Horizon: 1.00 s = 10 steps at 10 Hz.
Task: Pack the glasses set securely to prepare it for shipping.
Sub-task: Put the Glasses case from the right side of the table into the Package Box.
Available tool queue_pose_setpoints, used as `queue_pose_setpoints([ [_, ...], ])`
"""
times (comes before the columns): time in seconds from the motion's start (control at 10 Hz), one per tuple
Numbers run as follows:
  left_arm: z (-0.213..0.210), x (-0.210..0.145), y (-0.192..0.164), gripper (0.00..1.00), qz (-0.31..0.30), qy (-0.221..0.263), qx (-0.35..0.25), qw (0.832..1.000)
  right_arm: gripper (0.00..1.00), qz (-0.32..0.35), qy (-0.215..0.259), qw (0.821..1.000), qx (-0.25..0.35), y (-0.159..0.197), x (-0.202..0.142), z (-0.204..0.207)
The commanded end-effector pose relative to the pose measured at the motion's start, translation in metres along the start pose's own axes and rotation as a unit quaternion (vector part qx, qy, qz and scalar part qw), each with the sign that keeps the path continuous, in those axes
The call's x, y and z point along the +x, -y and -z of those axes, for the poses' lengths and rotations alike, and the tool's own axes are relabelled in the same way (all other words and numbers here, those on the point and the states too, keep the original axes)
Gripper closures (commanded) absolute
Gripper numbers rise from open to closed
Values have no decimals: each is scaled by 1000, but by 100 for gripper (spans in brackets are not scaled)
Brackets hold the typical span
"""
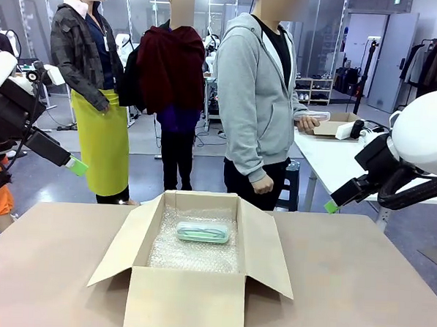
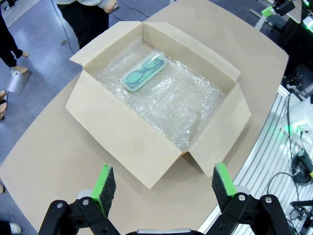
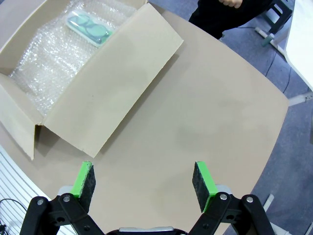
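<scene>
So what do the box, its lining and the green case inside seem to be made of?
The box looks like plain brown cardboard, matte, with creased flaps. The lining looks like clear plastic bubble wrap, with small glinting bubbles. The green case seems to be smooth, translucent plastic, since a glasses outline shows through its lid; it could be frosted rather than clear.

Mint-green case in open box, person behind

Mint-green glasses case w/ darker green frames showing thru lid, clear bubble wrap w/ dotted pattern, plain brown cardboard box, tan table, left pincer & right pincer black w/ bright green pads, person's grey hoodie, black trousers
</scene>
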<state>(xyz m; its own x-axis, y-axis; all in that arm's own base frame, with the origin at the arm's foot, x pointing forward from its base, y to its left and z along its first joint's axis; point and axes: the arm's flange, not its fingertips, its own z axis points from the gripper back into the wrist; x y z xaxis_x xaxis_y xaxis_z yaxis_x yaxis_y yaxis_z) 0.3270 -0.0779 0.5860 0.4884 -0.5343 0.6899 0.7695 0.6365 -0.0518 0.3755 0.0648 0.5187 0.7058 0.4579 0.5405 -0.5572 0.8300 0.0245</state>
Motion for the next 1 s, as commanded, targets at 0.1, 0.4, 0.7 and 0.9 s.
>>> queue_pose_setpoints([
  [0.1,-2,0,-1,0,3,4,-5,1000,0,9,-4,1000,-1,-1,3,1],
  [0.4,-2,0,-1,0,3,4,-5,1000,0,9,-4,1000,-1,-1,3,1],
  [0.7,-2,0,-1,0,3,4,-5,1000,0,9,-4,1000,-1,-1,3,1],
  [0.9,-2,0,-1,0,3,4,-5,1000,0,9,-4,1000,-1,-1,3,1],
])
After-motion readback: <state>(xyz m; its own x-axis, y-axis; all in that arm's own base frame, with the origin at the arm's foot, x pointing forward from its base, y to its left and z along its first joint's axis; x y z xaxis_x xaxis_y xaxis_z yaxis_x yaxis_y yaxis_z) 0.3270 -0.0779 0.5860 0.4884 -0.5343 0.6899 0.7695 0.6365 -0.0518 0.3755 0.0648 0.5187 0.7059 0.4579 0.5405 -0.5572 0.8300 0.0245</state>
